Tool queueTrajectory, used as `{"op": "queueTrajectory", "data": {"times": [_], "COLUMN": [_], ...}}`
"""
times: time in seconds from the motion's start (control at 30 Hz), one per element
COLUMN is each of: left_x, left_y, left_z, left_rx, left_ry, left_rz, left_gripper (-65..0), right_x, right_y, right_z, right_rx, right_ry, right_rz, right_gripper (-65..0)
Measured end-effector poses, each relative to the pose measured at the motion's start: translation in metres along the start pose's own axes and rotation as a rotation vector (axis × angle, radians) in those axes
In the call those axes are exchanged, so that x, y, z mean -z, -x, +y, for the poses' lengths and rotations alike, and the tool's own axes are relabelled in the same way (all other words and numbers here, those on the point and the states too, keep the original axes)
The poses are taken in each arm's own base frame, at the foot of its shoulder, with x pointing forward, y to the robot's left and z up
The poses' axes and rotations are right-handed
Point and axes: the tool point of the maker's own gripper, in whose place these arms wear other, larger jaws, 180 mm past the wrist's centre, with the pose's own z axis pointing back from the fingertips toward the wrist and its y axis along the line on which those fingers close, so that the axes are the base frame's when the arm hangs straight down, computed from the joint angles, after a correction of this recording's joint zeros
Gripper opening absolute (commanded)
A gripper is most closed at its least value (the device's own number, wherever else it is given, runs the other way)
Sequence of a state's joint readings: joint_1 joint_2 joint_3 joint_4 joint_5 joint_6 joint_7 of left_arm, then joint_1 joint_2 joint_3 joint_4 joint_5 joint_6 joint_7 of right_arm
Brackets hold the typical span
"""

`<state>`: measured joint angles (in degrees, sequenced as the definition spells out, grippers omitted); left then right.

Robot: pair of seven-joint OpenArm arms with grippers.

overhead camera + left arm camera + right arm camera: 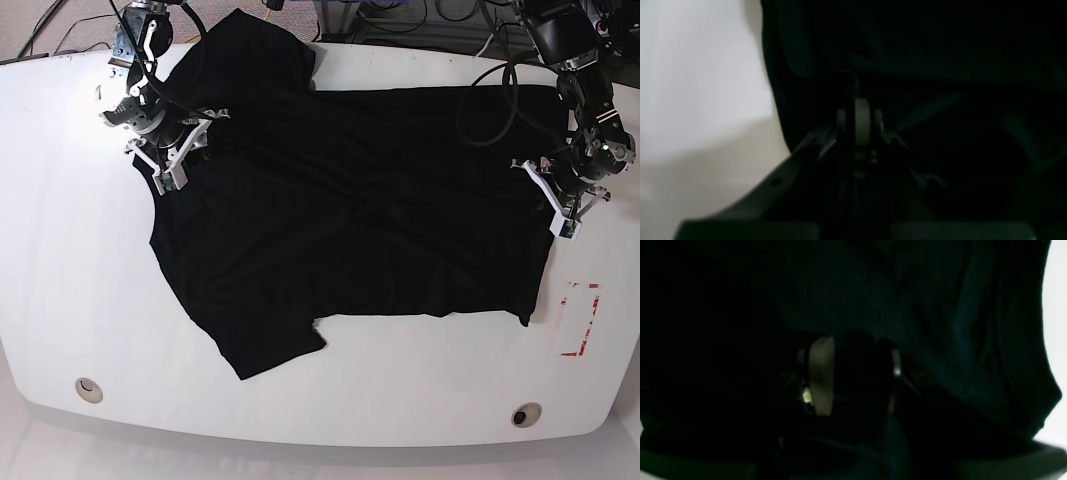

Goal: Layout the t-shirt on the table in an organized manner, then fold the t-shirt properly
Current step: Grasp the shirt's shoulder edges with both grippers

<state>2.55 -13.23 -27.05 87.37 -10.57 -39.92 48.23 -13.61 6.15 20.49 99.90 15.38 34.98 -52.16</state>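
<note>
The black t-shirt (350,220) lies spread on the white table (60,250), one sleeve toward the front left and one at the back. My right gripper (172,172) sits at the shirt's left edge. In the right wrist view its fingers (821,376) are part open on a bunch of the dark t-shirt (940,323). My left gripper (548,200) is at the shirt's right edge. In the left wrist view the left gripper (860,103) has its pads pressed together at the border of the t-shirt (940,50), with bare table (690,83) to the left.
A red tape rectangle (580,320) is marked on the table just right of the shirt's front right corner. Two round grommet holes (88,389) (526,414) sit near the front edge. Cables (420,20) run behind the table's back edge.
</note>
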Motion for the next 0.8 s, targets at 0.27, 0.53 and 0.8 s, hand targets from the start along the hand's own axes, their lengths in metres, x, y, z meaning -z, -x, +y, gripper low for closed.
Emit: {"op": "queueTrajectory", "data": {"times": [0.27, 0.53, 0.8], "left_x": [-0.016, -0.045, -0.056], "left_y": [0.010, 0.028, 0.043], "left_z": [0.001, 0.022, 0.032], "left_rx": [0.021, 0.004, -0.001], "left_ry": [-0.027, -0.112, -0.142], "left_rz": [0.002, 0.010, 0.039], "left_gripper": [-65.0, -65.0, -64.6], "right_x": [0.006, 0.007, 0.007], "right_y": [-0.001, 0.000, 0.000], "right_z": [-0.003, -0.003, -0.003], "right_rx": [0.018, 0.026, 0.027], "right_ry": [-0.005, -0.010, -0.011], "right_rz": [-0.004, -0.007, -0.007], "right_gripper": [-44.1, -44.1, -44.1]}}
